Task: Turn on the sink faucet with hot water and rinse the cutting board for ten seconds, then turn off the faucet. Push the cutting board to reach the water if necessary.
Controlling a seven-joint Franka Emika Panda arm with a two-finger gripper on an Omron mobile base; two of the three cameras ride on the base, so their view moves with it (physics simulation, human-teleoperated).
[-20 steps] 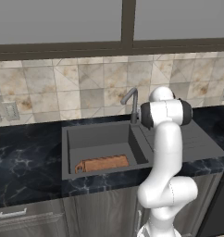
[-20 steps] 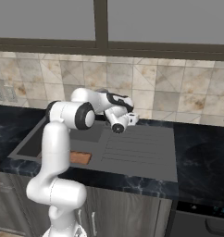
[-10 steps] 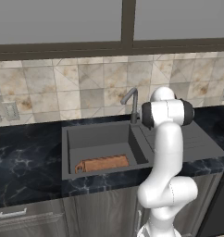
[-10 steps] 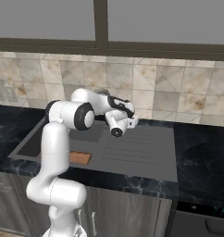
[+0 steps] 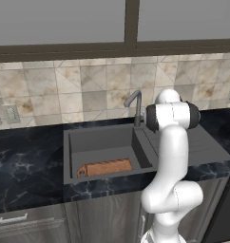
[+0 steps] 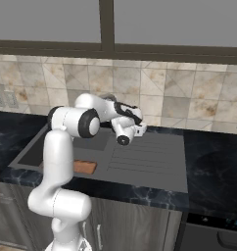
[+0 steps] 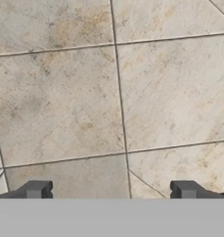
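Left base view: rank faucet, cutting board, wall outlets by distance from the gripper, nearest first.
Gripper sits behind the arm's elbow, by the faucet.
1. sink faucet: right beside it, at the sink's back edge.
2. cutting board: front of the basin, lower left.
3. wall outlets: far left on the tiles.

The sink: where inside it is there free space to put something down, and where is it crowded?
The basin floor of the sink is bare between the back wall and the cutting board, which lies along the front wall. The ribbed drainboard is also bare. It is crowded around the sink faucet, where the gripper hangs.
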